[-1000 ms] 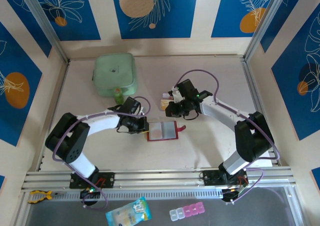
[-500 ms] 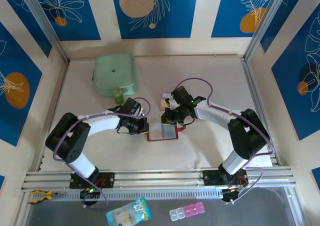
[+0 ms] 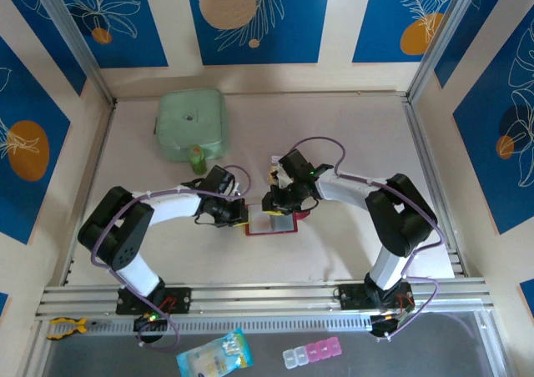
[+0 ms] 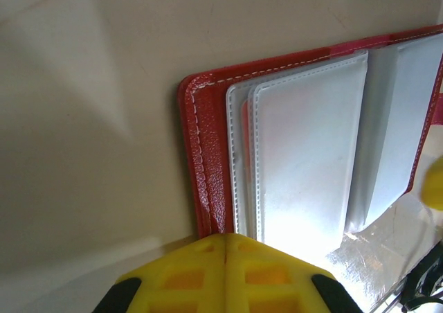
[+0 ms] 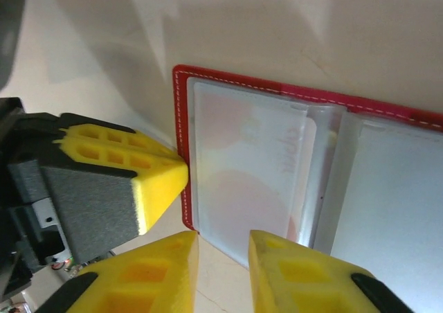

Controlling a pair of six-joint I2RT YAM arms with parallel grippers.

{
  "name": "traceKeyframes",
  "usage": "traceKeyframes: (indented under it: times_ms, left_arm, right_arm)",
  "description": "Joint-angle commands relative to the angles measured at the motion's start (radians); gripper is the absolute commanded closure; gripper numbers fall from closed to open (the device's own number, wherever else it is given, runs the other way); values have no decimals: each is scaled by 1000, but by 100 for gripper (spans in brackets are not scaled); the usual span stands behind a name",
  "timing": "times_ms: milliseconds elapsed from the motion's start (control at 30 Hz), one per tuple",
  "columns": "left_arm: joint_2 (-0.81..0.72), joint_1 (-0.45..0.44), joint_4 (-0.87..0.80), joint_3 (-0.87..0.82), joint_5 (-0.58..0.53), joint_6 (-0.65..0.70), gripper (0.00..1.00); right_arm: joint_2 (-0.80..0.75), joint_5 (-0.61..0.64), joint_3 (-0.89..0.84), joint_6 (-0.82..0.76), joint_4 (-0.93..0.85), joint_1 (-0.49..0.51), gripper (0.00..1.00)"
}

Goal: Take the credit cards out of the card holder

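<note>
At table centre the dark red leather card holder [image 3: 279, 225] lies spread flat, its left edge pinned by the left gripper [image 4: 227, 251], fingers closed on nothing. Over it the right gripper [image 5: 223, 251] has just swung down, slightly parted and empty. A pale sleeved card [image 5: 242, 154] looks the likely next pull.

I count one card holder [image 3: 269, 225] at mid-worktop, with one card [image 5: 242, 161] visible in its sleeves, and one green pouch [image 3: 192, 125] toward the far left corner. The loose cards [image 3: 273, 175] are too small to count.
</note>
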Motion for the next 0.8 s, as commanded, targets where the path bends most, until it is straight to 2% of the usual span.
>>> traceKeyframes:
  times_ms: [0, 367, 767]
  left_arm:
    - [21, -5, -21, 2, 7, 8, 93]
    - [21, -6, -35, 6, 2, 12, 93]
    - [24, -4, -60, 9, -7, 26, 94]
  right_arm:
    - [27, -14, 33, 7, -30, 16, 72]
    - [90, -19, 73, 17, -28, 52, 72]
    - [115, 47, 82, 3, -109, 38, 73]
